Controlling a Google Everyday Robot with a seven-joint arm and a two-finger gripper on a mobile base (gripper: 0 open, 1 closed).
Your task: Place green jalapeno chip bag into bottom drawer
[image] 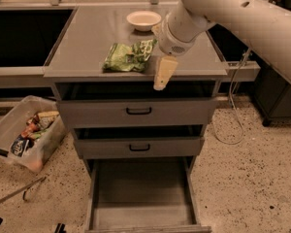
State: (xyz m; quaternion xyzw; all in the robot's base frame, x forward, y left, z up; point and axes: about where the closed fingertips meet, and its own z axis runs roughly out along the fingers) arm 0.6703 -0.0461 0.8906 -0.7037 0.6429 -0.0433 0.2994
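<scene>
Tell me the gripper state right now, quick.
Gripper: fully open; it hangs at the front edge of the countertop, beside the green jalapeno chip bag lying on it.

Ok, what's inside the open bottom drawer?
Deep grey metal bottom drawer: bare floor visible, rear hidden beneath upper drawers. End effector hangs at grey countertop's front edge.

Plastic end effector [162, 75] beside crinkled foil bag [128, 57] (matt metal countertop [87, 38]).
</scene>
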